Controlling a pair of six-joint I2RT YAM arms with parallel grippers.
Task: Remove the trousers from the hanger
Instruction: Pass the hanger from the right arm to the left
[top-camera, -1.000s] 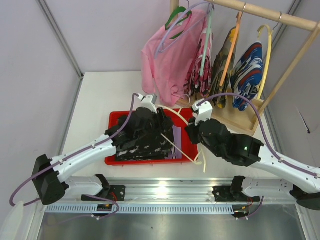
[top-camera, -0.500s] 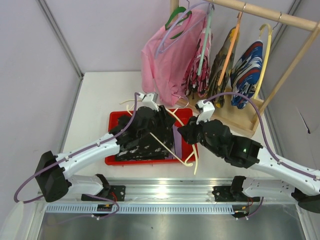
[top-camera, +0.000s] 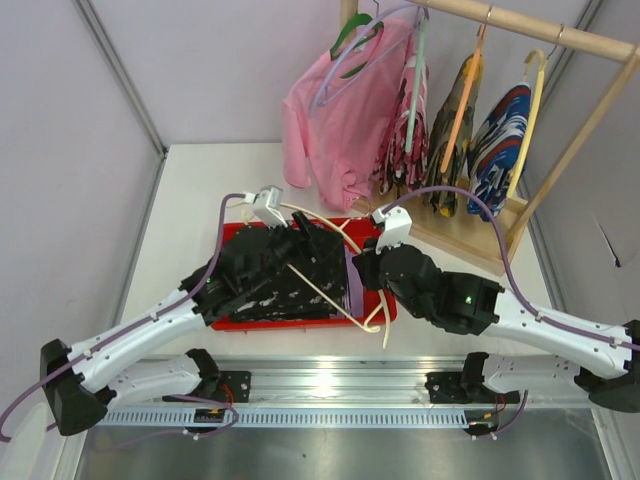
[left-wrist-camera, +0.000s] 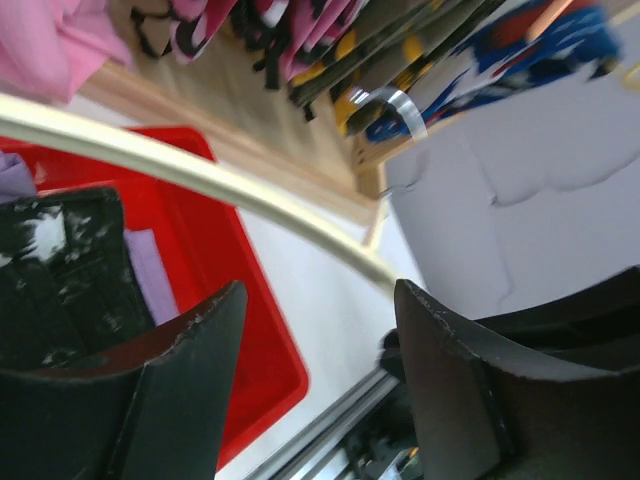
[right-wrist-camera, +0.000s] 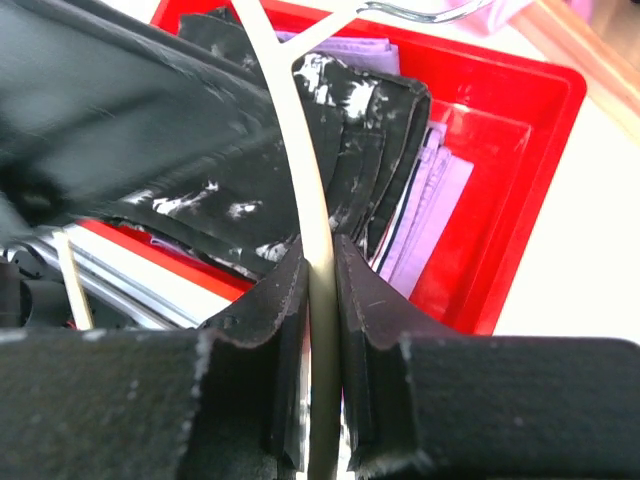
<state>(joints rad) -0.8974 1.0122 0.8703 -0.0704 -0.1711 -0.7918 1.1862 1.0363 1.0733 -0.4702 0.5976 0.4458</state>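
Observation:
The black white-speckled trousers (top-camera: 285, 300) and the pale lavender trousers (top-camera: 352, 285) lie in a red tray (top-camera: 228, 235). A cream hanger (top-camera: 330, 295) slants across above them. My right gripper (top-camera: 367, 272) is shut on the hanger's rod (right-wrist-camera: 300, 150) at the tray's right side; in the right wrist view (right-wrist-camera: 322, 290) the rod sits pinched between the jaws, over the black trousers (right-wrist-camera: 340, 120) and the lavender trousers (right-wrist-camera: 430, 210). My left gripper (top-camera: 315, 235) hovers over the tray, open and empty (left-wrist-camera: 315, 330), with the hanger (left-wrist-camera: 200, 175) passing beyond its fingertips.
A wooden rack (top-camera: 470, 230) stands at the back right with a pink shirt (top-camera: 335, 120), several patterned garments and a blue-red-white one (top-camera: 500, 130) on hangers. The tray's red wall (left-wrist-camera: 240, 300) and white table lie under my left gripper.
Both grippers have shifted left. The right gripper has carried the hanger slightly left. The left arm has swung further left and its wrist has turned.

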